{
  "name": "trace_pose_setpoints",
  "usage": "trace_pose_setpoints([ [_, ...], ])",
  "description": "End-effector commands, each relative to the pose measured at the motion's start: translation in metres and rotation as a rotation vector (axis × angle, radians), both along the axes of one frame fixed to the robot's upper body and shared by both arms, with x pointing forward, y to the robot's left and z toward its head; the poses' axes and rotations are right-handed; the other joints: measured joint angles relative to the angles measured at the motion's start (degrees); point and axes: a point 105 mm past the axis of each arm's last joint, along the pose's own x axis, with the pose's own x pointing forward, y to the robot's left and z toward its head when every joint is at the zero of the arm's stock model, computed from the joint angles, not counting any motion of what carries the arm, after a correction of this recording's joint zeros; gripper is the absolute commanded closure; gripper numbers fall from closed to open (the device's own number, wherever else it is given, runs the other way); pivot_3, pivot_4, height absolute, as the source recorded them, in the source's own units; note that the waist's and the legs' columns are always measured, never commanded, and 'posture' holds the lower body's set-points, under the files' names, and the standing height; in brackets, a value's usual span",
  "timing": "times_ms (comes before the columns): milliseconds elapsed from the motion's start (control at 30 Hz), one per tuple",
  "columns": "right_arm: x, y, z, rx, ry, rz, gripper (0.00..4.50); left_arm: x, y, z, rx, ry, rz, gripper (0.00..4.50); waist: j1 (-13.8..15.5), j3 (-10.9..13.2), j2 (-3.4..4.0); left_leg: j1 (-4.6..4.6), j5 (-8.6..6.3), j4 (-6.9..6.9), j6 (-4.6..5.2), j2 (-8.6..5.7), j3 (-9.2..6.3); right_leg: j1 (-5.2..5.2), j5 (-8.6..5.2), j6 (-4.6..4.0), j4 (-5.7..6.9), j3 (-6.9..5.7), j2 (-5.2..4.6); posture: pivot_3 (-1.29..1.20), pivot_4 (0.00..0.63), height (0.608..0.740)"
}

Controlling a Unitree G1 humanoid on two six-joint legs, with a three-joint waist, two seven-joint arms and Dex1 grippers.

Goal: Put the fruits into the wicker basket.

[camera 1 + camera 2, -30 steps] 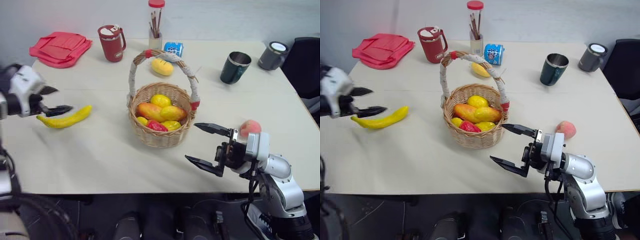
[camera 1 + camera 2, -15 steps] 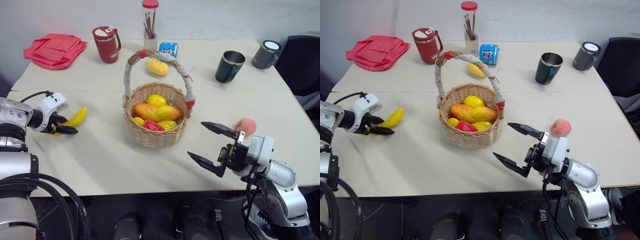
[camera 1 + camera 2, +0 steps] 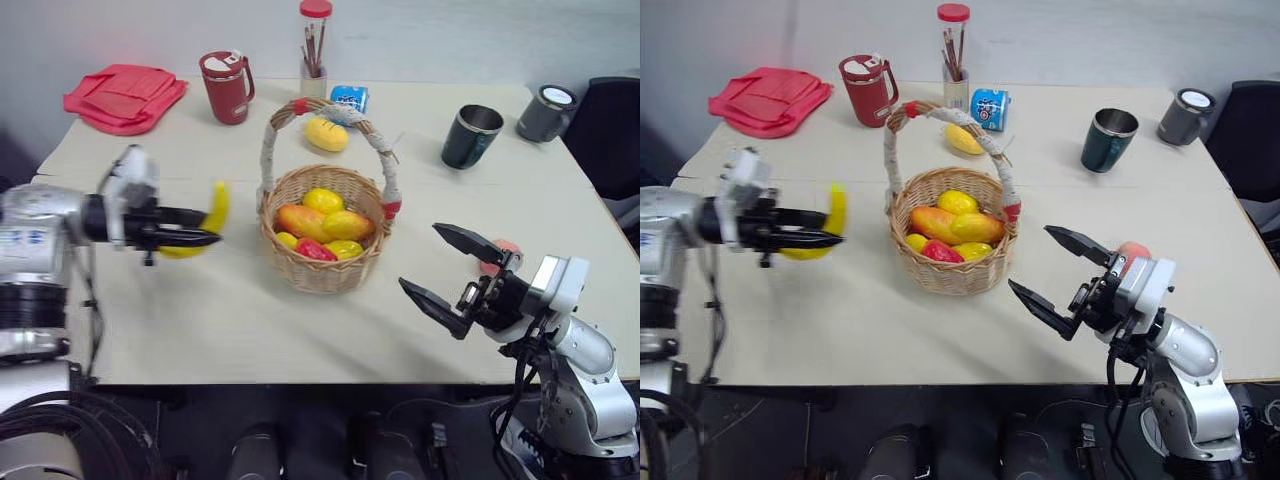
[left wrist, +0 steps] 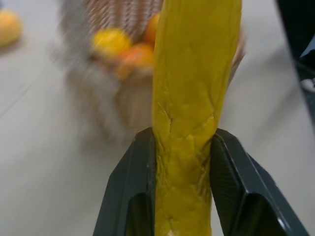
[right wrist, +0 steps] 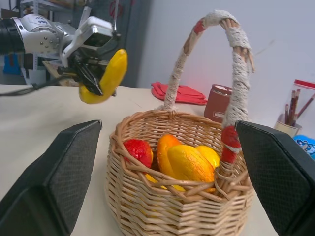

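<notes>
The left gripper [image 3: 205,238], open beside the curved yellow banana [image 3: 203,222] a second ago, is now clamped on it and has carried it off the beige table [image 3: 230,320] toward the round tan wicker basket [image 3: 322,232]. The right gripper [image 3: 455,272] waits with fingers spread wide. Count: about five fruits in the basket; one banana in transit; one yellow mango [image 3: 326,134] behind the basket and one pink peach [image 3: 1130,252] behind the right gripper remain.
</notes>
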Motion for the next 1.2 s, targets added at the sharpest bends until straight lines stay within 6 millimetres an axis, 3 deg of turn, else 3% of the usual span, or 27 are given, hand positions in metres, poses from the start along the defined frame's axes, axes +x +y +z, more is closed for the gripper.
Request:
trace_pose_setpoints([
  [33,-0.003,-0.003,0.009,-0.001,-0.034,0.002,0.00,-0.002,-0.044,0.027,-0.116,0.012,0.011,3.38,0.14,0.00,0.01,0.03,0.00,0.01,0.01,-0.02,0.00,0.01,0.01,0.02,-0.01,0.05,-0.01,0.00,0.150,0.740],
  [100,-0.003,-0.002,0.010,-0.004,-0.032,0.007,0.00,-0.001,-0.073,0.036,-0.199,0.065,0.008,3.38,0.46,0.00,0.01,0.07,-0.01,0.07,0.02,-0.05,-0.06,0.06,0.01,0.03,-0.02,0.10,-0.02,0.00,0.150,0.740],
  [167,-0.003,-0.002,0.010,-0.006,-0.029,0.010,0.00,-0.001,-0.088,0.039,-0.236,0.124,0.020,3.38,0.41,0.00,0.02,0.06,-0.01,0.08,0.05,-0.09,-0.09,0.09,0.02,0.04,-0.01,0.15,-0.02,0.00,0.150,0.740],
  [333,-0.007,0.003,0.008,-0.007,-0.023,0.016,0.00,0.006,-0.098,0.029,-0.216,0.228,0.080,3.38,-0.11,0.11,0.21,0.08,-0.02,-0.05,0.03,-0.08,-0.12,-0.03,0.03,0.05,0.09,0.31,0.14,0.00,0.150,0.740],
  [433,-0.007,0.003,0.008,-0.003,-0.021,0.006,0.00,0.011,-0.095,0.019,-0.168,0.207,0.112,2.42,0.20,0.13,0.24,0.08,-0.01,-0.02,0.00,-0.09,-0.11,-0.03,0.03,0.05,0.02,0.30,0.15,0.00,0.150,0.740],
  [633,-0.008,-0.010,0.004,-0.026,-0.009,-0.065,0.00,0.007,-0.081,0.031,-0.227,0.009,0.083,0.60,0.36,0.13,0.25,0.06,-0.02,0.01,0.02,-0.16,-0.11,-0.01,0.02,0.04,-0.09,0.30,0.07,0.00,0.150,0.740],
  [800,-0.008,-0.038,-0.002,-0.053,0.015,-0.168,0.00,-0.022,-0.065,0.039,-0.254,-0.156,-0.049,0.60,0.39,0.13,0.25,0.05,-0.03,0.02,0.03,-0.16,-0.10,-0.01,0.02,0.04,-0.12,0.29,0.06,0.00,0.150,0.740],
  [933,-0.019,-0.084,-0.030,-0.096,0.120,-0.329,0.00,-0.048,-0.045,0.014,-0.093,-0.307,-0.151,0.60,0.32,0.11,0.30,0.09,-0.05,-0.08,0.00,-0.16,-0.07,0.01,0.02,0.02,-0.15,0.28,0.08,0.00,0.150,0.740],
  [1000,-0.031,-0.112,-0.050,-0.131,0.178,-0.435,0.00,-0.050,-0.030,0.011,-0.074,-0.374,-0.117,0.11,0.72,0.12,0.32,0.09,-0.06,-0.07,0.01,-0.17,0.00,0.05,0.01,0.02,-0.28,0.24,0.07,0.00,0.150,0.740],
  [1133,-0.052,-0.155,-0.070,-0.150,0.215,-0.637,0.00,-0.044,0.002,0.015,-0.155,-0.436,0.044,0.05,1.03,0.10,0.36,0.13,-0.12,0.03,0.12,-0.16,-0.03,0.17,0.06,0.06,-0.38,0.24,0.04,0.00,0.150,0.740],
  [1200,-0.065,-0.168,-0.084,-0.160,0.261,-0.707,0.00,-0.049,0.022,0.005,-0.175,-0.392,0.101,0.05,0.84,0.01,0.52,0.22,-0.14,-0.04,0.13,-0.14,-0.13,0.19,0.07,0.06,-0.38,0.32,0.04,0.00,0.150,0.740],
])
